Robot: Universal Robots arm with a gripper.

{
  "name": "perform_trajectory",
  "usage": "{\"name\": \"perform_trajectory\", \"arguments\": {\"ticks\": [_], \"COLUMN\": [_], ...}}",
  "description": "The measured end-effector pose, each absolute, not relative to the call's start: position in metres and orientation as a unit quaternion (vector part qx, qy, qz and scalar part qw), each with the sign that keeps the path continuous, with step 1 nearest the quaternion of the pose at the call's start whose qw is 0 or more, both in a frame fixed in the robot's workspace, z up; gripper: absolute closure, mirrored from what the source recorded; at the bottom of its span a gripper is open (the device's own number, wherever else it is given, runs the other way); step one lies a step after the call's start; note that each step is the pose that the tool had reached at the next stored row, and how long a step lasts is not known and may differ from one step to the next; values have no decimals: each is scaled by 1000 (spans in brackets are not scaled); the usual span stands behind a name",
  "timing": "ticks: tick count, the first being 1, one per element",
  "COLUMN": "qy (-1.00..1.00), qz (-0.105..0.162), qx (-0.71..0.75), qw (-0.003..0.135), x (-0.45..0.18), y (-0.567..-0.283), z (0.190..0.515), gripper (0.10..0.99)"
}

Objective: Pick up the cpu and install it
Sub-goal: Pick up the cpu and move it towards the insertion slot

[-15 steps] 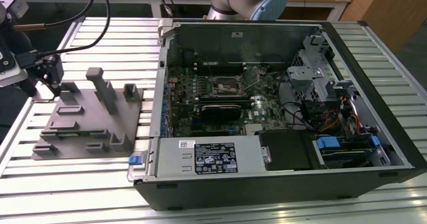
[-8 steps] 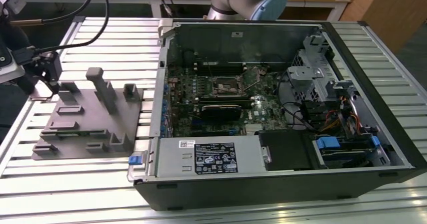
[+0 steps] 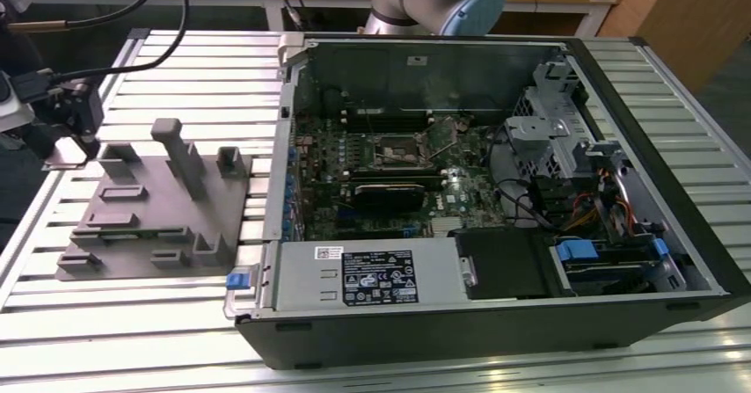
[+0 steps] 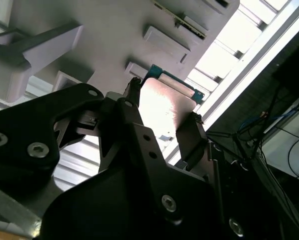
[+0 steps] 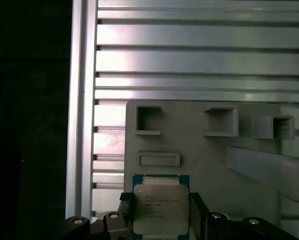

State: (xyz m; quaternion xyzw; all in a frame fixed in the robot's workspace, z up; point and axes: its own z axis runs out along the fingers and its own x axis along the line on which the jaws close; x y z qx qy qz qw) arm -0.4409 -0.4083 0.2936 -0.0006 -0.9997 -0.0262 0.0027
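Observation:
The cpu (image 5: 160, 200), a thin square chip with a pale silver top and a green edge, sits between my two black fingers (image 5: 123, 212). My gripper (image 5: 160, 212) is shut on it. In the second wrist view the cpu (image 4: 164, 107) shows its pale face between the same fingers, with my gripper (image 4: 165, 100) in front of the grey fixture (image 4: 114, 30). In the exterior view my gripper (image 3: 70, 147) hangs at the far left, just beside the far left corner of the grey fixture (image 3: 141, 226).
An open computer case (image 3: 493, 323) lies on the slatted aluminium table (image 3: 118, 323), on the exterior view's right. Its motherboard has a square socket (image 3: 393, 154) near the middle. Upright tabs (image 3: 176, 151) rise from the fixture. The table's left edge (image 5: 77, 125) is close to my gripper.

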Motion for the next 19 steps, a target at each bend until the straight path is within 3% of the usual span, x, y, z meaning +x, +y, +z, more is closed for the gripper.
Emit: {"name": "perform_trajectory", "arguments": {"ticks": [19], "qy": [-1000], "qz": [-26], "qx": [-1], "qw": [3], "x": [-441], "y": [-408], "z": [322], "gripper": [549]}}
